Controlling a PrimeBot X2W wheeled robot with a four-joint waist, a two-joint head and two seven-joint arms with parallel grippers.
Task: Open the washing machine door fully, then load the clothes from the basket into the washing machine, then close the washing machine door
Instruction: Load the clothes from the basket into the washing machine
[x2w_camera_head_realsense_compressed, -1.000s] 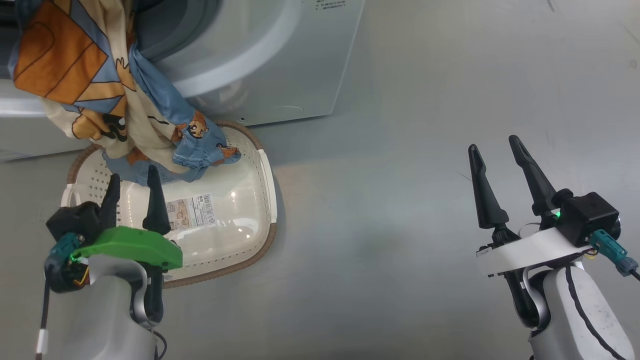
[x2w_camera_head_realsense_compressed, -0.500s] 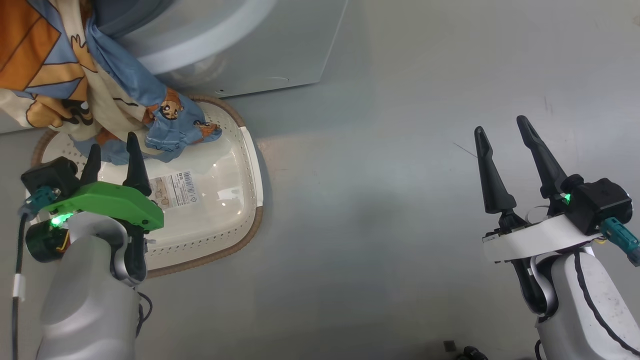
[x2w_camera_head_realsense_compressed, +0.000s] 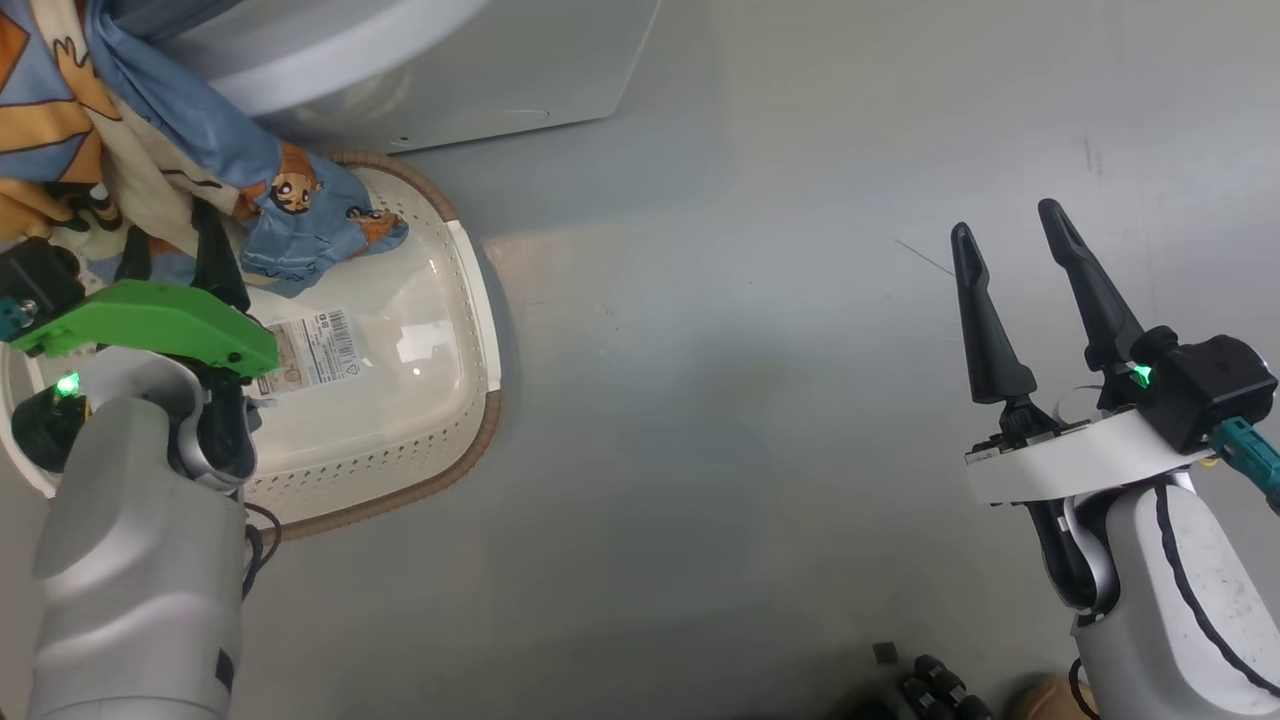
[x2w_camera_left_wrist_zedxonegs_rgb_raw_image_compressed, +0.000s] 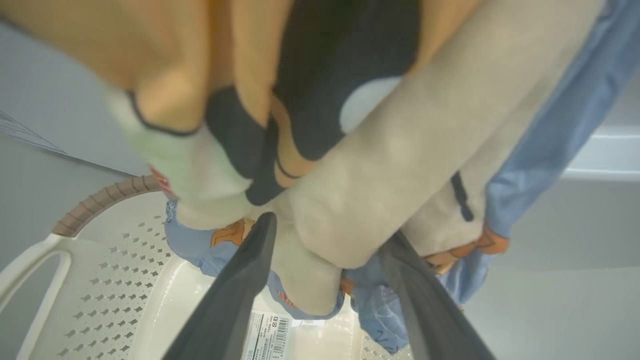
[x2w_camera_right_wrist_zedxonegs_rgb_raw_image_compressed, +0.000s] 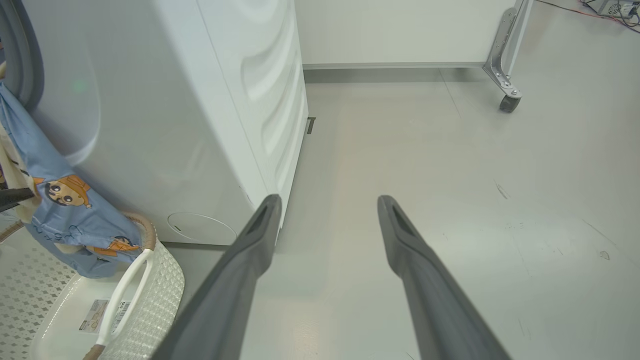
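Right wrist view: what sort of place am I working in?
Likely a lab or test room rigged for laundry, not a home: a washer and basket on a bare grey floor, with a metal leg on a castor behind.

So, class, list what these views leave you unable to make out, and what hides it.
Head view: the top edge cuts off the clothes and the washing machine, so how far in the fabric reaches is hidden.
Left wrist view: the clothes' print is blurred, too near the lens.
Head view: the label on the basket is too small to read.
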